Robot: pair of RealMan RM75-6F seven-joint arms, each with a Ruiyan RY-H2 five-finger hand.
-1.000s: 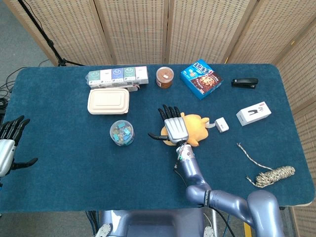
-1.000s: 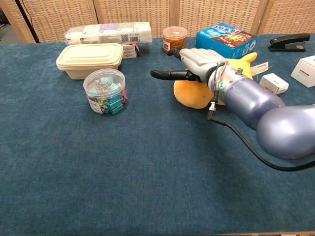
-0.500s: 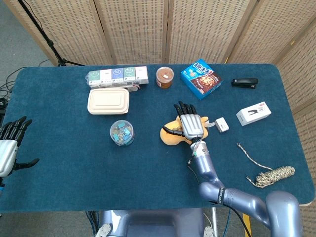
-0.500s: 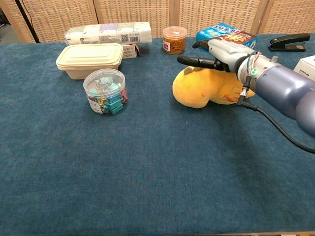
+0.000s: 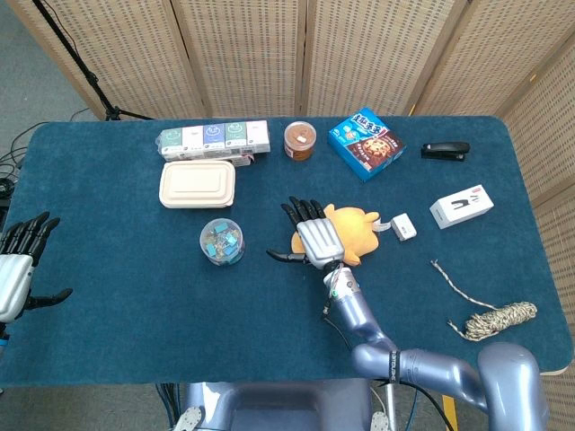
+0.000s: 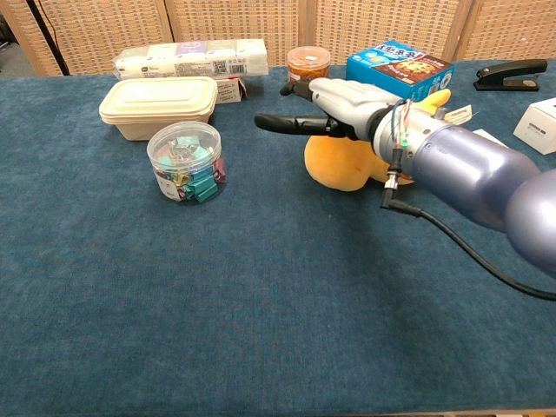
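**A:** Over the blue table (image 5: pixel 135 305), the robot's right hand (image 5: pixel 314 239) hovers flat above a yellow plush toy (image 5: pixel 352 232), fingers spread and thumb stuck out to the side, holding nothing. The chest view shows the palm (image 6: pixel 352 102) above the left end of the toy (image 6: pixel 340 167); whether it touches the plush cannot be told.

**B:** The toy lies near the middle of the table, its tag end toward a small white box (image 5: pixel 403 226). A clear tub of coloured clips (image 5: pixel 221 241) stands to the left of the hand, well apart from the thumb.

**A:** The left hand (image 5: pixel 16 269) hangs at the left edge of the table in the head view, fingers apart, empty.

**B:** Along the far side sit a row of tissue packs (image 5: pixel 215 137), a beige lidded container (image 5: pixel 198 183) just in front of it, a brown-lidded jar (image 5: pixel 300 140), a blue biscuit box (image 5: pixel 366 143) and a black stapler (image 5: pixel 446 150). A white carton (image 5: pixel 461 206) lies toward the right edge, and a coil of twine (image 5: pixel 496 319) rests near the front right corner
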